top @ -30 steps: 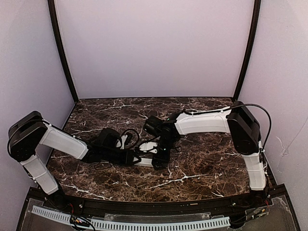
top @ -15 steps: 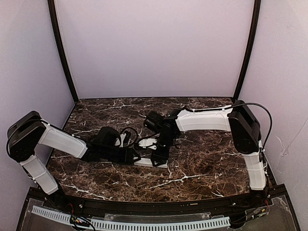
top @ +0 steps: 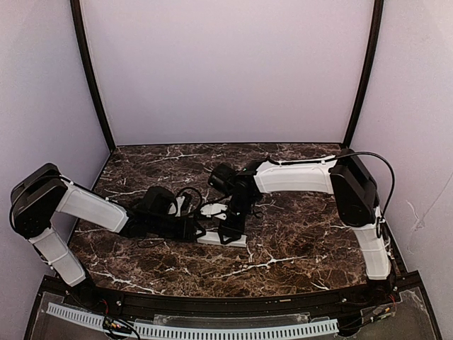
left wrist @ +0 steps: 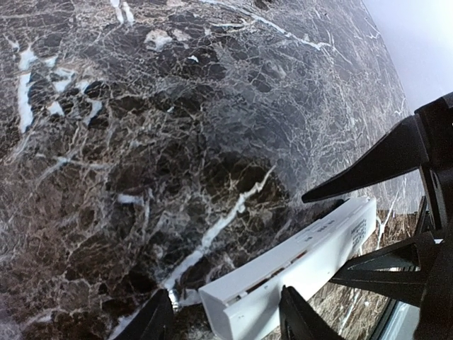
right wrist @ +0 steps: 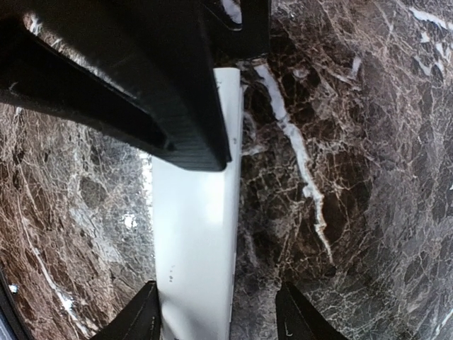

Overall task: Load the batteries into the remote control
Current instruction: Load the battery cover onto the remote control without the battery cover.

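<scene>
The remote control [top: 224, 239] is a slim white bar lying flat on the dark marble table [top: 297, 234], near its middle. My left gripper [top: 200, 232] comes in from the left and straddles one end of the remote control [left wrist: 297, 262]. In the left wrist view my left gripper [left wrist: 228, 320] is open: one finger lies against the bar's side and the other stands off it. My right gripper [top: 228, 234] points down over the bar. In the right wrist view my right gripper [right wrist: 221, 319] is open around the remote control [right wrist: 195, 234], with a gap on one side. The batteries are out of view.
A white part of the right gripper shows just behind the remote, under the right wrist. Black cables [top: 191, 198] loop beside the left wrist. Pale walls and black corner posts [top: 92, 78] enclose the table on three sides.
The right arm has shifted left and lowered over the remote, and its jaws have narrowed. The left arm has hardly moved.
</scene>
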